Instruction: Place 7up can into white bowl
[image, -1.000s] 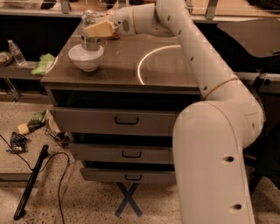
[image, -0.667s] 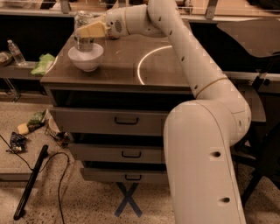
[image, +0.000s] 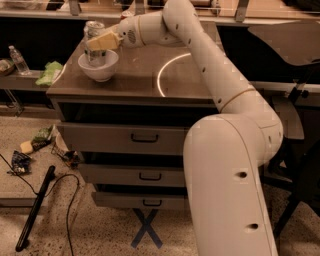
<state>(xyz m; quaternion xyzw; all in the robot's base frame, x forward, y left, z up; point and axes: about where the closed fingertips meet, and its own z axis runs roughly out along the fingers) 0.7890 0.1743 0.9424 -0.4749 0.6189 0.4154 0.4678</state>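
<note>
Silvery with pale green markings, the 7up can (image: 94, 28) stands upright in the upper left of the frame. Its lower end dips inside the rim of the white bowl (image: 101, 71), but whether its base touches the bowl's bottom cannot be told. The pincer (image: 98, 42) is opening around the can's middle, one yellowish finger (image: 104, 40) lying across its side just above the bowl's rim. The white arm (image: 210, 65) reaches in from the lower right, bends at a bulky elbow and stretches leftward across the top of the frame to the can.

The bowl sits near the left front corner of the brown surface (image: 135, 80), which tops a cabinet with three drawers (image: 145, 137). A bright ring of light (image: 161, 80) curves on the surface right of the bowl. At the far left, a clear bottle (image: 19, 60) and a green cloth (image: 49, 73) rest on a lower shelf. A blue X (image: 146, 228) marks the speckled floor at the bottom centre, and a black cable (image: 70, 200) trails at lower left.
</note>
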